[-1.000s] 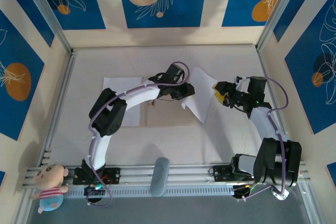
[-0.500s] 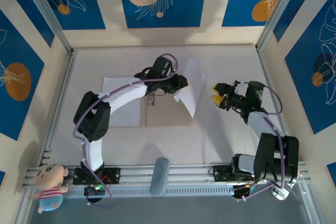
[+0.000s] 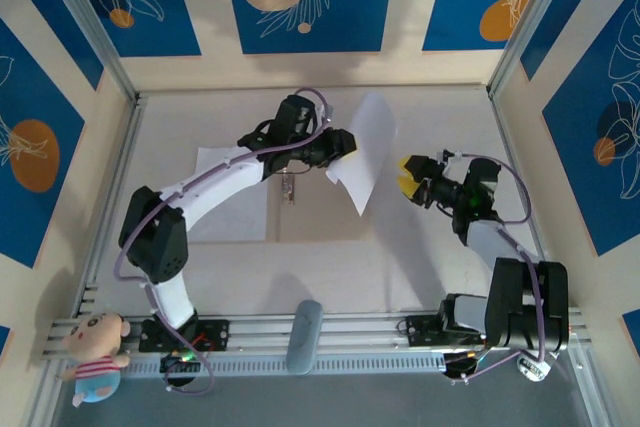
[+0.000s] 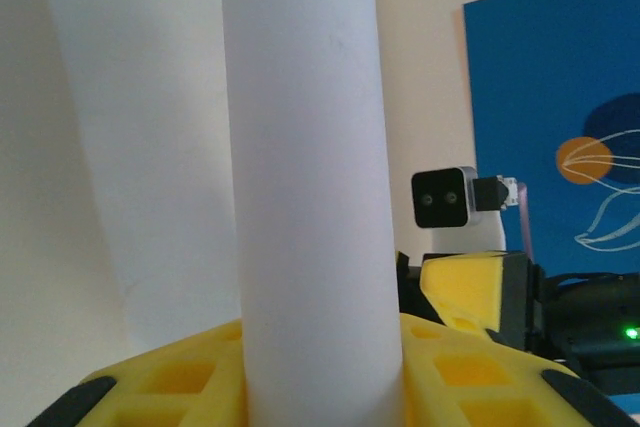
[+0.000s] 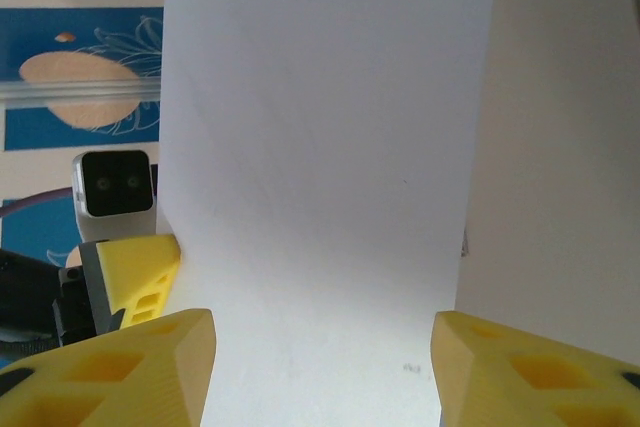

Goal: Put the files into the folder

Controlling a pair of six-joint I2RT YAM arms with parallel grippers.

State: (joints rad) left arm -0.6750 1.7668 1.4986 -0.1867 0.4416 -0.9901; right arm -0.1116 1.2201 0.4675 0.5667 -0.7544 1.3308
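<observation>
Pulled back a bit, the right end effector (image 3: 408,179) is open and empty. One sheet (image 3: 225,197) lies in the left half of the open folder. Farther back, the left end effector (image 3: 338,144) pinches the other sheet (image 3: 367,147), lifted higher; it still has to go in.
</observation>
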